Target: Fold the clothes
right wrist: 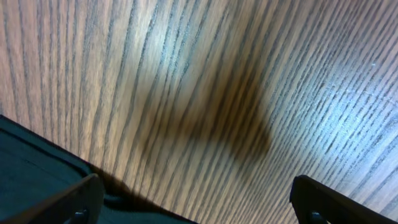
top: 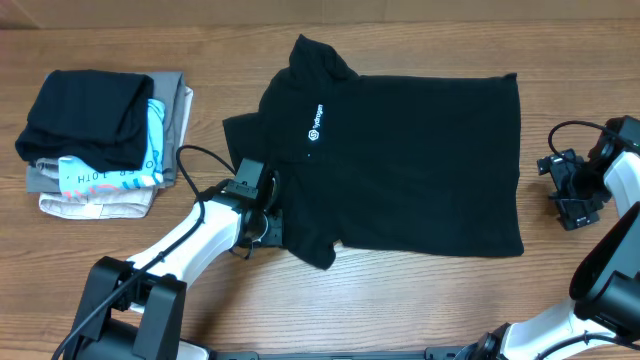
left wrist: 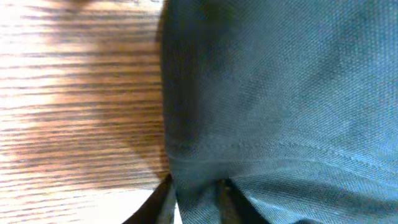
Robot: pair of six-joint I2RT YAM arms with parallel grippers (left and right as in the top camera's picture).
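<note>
The clothes, a black short-sleeved T-shirt (top: 400,160) with a small white chest logo, lie spread flat across the middle of the wooden table. My left gripper (top: 272,222) is at the shirt's front left sleeve. In the left wrist view the dark fabric (left wrist: 280,93) bunches up between the two fingers of that gripper (left wrist: 196,202), which are closing on its hem. My right gripper (top: 570,190) hovers over bare wood just past the shirt's right edge. Its fingers (right wrist: 81,199) stand wide apart with nothing between them, and a strip of the shirt (right wrist: 31,168) shows at the lower left.
A stack of folded garments (top: 100,140), black on top with light-blue printed, grey and beige ones beneath, sits at the left of the table. Bare wood (top: 420,300) runs along the front below the shirt.
</note>
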